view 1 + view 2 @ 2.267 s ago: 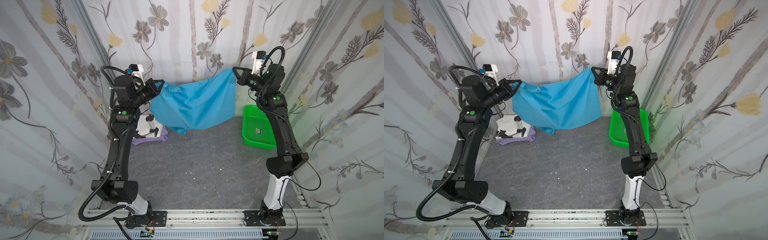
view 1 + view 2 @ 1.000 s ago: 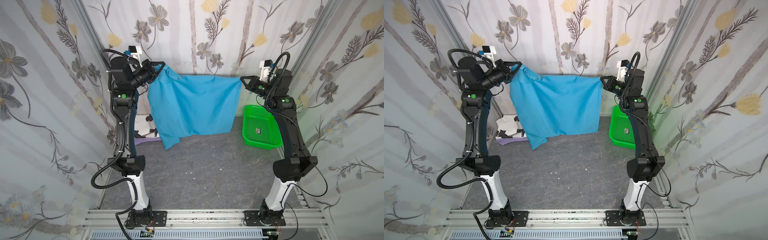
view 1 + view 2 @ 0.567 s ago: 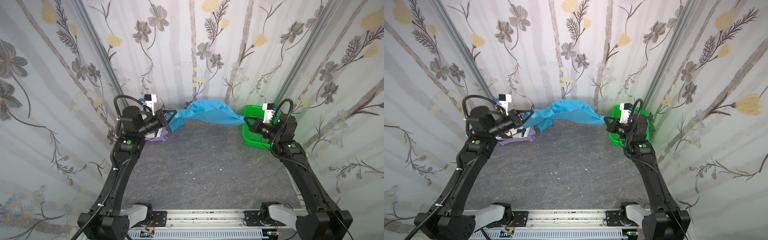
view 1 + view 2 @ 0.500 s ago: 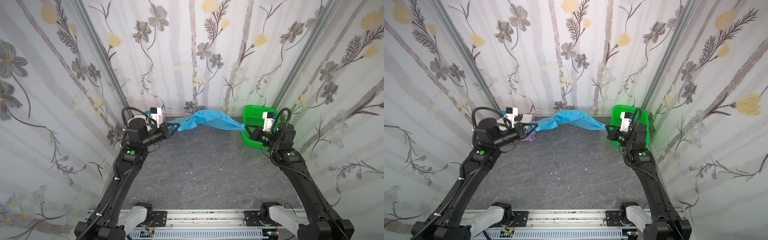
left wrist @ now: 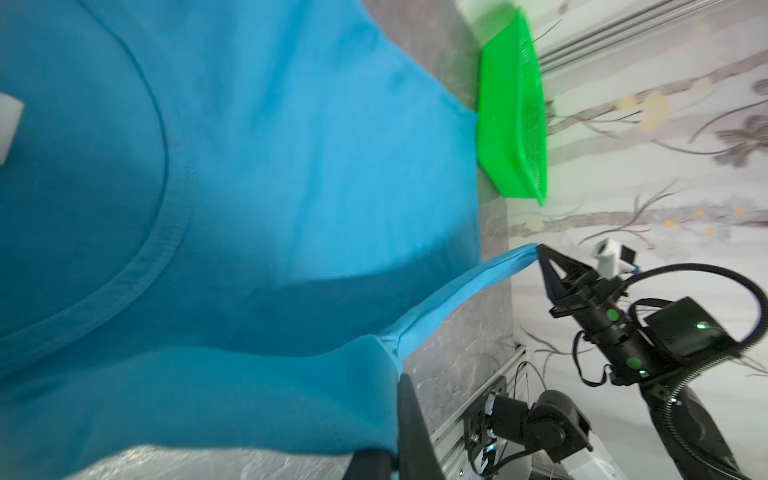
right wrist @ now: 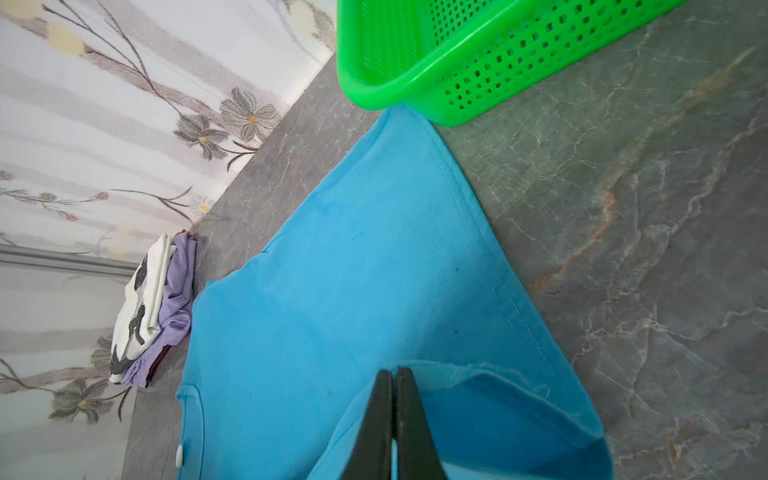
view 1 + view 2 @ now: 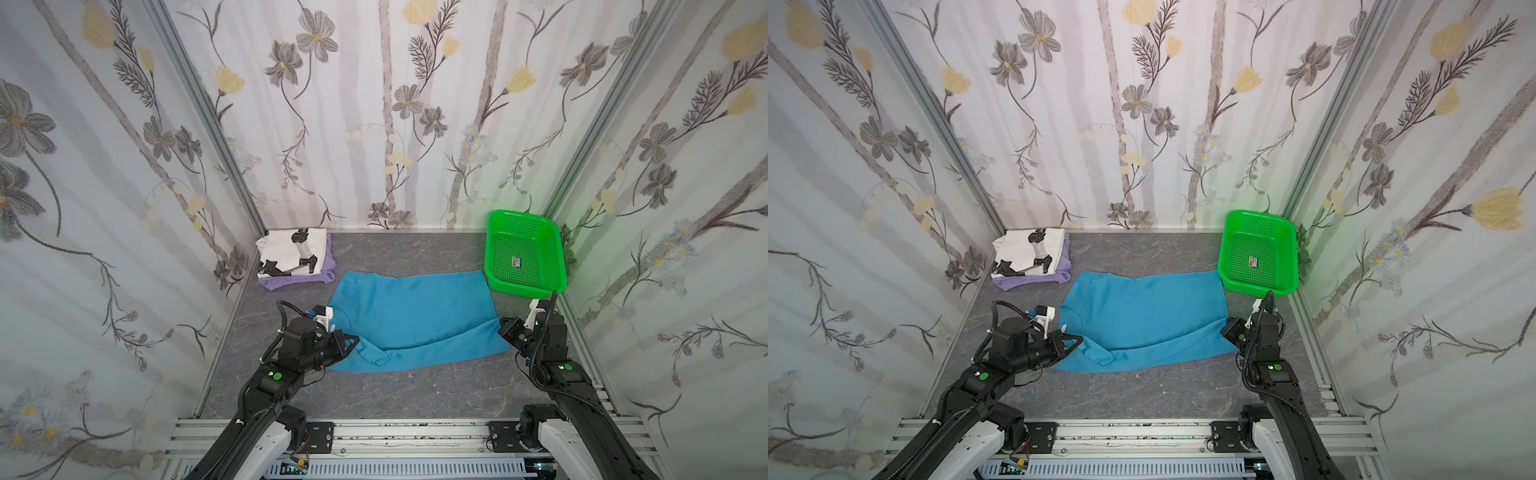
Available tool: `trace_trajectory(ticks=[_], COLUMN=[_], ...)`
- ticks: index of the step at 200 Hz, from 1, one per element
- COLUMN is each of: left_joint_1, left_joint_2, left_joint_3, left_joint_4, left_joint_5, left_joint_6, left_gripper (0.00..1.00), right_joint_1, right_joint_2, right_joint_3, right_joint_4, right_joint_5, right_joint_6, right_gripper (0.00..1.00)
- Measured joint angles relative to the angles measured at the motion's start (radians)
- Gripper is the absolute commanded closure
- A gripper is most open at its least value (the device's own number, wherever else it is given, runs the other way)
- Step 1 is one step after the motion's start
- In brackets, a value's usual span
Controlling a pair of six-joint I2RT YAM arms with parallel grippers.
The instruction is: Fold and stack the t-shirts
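The teal-blue t-shirt (image 7: 411, 311) (image 7: 1142, 311) lies spread across the middle of the grey table in both top views. Its near edge rises in a fold between my two grippers. My left gripper (image 7: 353, 343) (image 7: 1077, 343) (image 5: 397, 415) is shut on the near left corner. My right gripper (image 7: 500, 323) (image 7: 1225, 325) (image 6: 394, 374) is shut on the near right corner of the cloth (image 6: 374, 270). At the back left, a folded white printed t-shirt (image 7: 291, 251) (image 6: 141, 307) rests on a folded lavender one (image 7: 295, 280) (image 6: 178, 291).
A green perforated basket (image 7: 525, 289) (image 7: 1258, 289) (image 6: 415, 87) stands at the back right, its near corner touching the blue shirt's far right corner; a small dark item lies in it. Flowered walls close in on three sides. A metal rail runs along the front.
Both grippers have come down and toward the front. The blue shirt, held stretched in the air at the back, now lies on the table with its near edge still gripped.
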Motion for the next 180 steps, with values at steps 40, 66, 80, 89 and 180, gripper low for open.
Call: trace_trajectory(ticks=[40, 66, 80, 89, 180], left_joint_1=[-0.025, -0.026, -0.026, -0.026, 0.049], left_joint_2=[0.078, 0.167, 0.206, 0.22, 0.264], left_joint_3=[-0.019, -0.019, -0.019, -0.019, -0.021], left_joint_4=[0.051, 0.103, 0.132, 0.145, 0.148], left_joint_5=[-0.039, -0.042, -0.043, -0.043, -0.113], left_joint_6=[-0.009, -0.005, -0.005, -0.005, 0.017], left_gripper=[1.0, 1.0, 1.0, 1.0, 1.0], right_joint_1=[0.001, 0.001, 0.001, 0.001, -0.001], right_joint_2=[-0.097, -0.09, -0.048, -0.011, 0.423], right_joint_3=[-0.065, -0.087, -0.087, -0.085, 0.104], right_joint_4=[-0.008, -0.021, -0.006, 0.007, 0.139], right_joint_5=[0.023, 0.023, 0.019, 0.01, -0.056], right_joint_6=[0.039, 0.037, 0.021, 0.018, -0.107], right_gripper=[1.0, 1.0, 1.0, 1.0, 1.0])
